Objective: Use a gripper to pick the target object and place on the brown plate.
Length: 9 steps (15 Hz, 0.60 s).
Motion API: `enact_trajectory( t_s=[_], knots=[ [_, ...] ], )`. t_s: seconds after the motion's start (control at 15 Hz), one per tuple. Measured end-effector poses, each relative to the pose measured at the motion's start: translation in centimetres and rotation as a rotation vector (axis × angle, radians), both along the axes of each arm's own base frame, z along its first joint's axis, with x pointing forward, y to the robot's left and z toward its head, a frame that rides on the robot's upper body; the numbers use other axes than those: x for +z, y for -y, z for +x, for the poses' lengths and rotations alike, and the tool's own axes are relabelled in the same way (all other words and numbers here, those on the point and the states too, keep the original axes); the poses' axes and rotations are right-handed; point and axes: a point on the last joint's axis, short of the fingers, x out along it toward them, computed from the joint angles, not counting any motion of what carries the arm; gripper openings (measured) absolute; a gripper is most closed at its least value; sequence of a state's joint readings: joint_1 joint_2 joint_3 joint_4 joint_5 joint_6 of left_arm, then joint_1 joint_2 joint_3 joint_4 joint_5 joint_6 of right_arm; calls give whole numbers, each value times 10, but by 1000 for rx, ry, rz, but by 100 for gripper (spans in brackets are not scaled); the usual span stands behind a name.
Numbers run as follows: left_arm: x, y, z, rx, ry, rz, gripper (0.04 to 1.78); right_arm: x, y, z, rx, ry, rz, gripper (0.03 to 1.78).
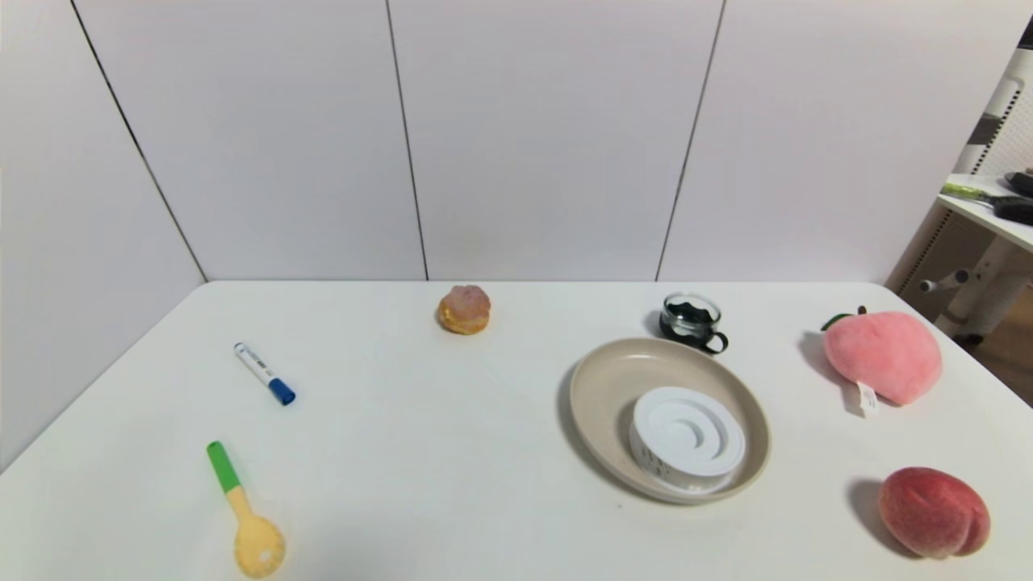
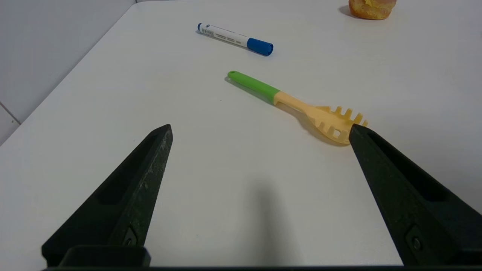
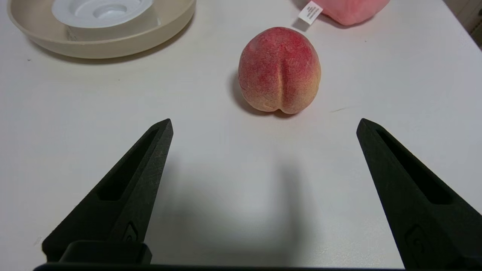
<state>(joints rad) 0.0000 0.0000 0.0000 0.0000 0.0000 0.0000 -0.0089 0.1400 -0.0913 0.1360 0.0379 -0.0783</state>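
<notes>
The white round container with ringed lid sits inside the beige-tan plate, toward its near right side. Both also show in the right wrist view, the container in the plate. Neither arm shows in the head view. My right gripper is open and empty over bare table near the front edge, short of the red peach. My left gripper is open and empty over bare table, near the pasta spoon's head.
A red peach lies front right, a pink plush peach behind it, a dark glass cup behind the plate. A cream puff, a blue-capped marker and a green-handled pasta spoon lie to the left.
</notes>
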Motion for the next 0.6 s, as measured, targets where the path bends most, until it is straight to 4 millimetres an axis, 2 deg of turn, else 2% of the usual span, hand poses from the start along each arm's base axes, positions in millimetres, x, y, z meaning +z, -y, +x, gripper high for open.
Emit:
enact_trajectory(
  t_s=[0.2,0.6],
  knots=[
    [0,0,0,0,0,0,169,-12,0,-6,-18,74,41,169],
    [0,0,0,0,0,0,169,-15,1,-8,-37,110,67,169]
  ],
)
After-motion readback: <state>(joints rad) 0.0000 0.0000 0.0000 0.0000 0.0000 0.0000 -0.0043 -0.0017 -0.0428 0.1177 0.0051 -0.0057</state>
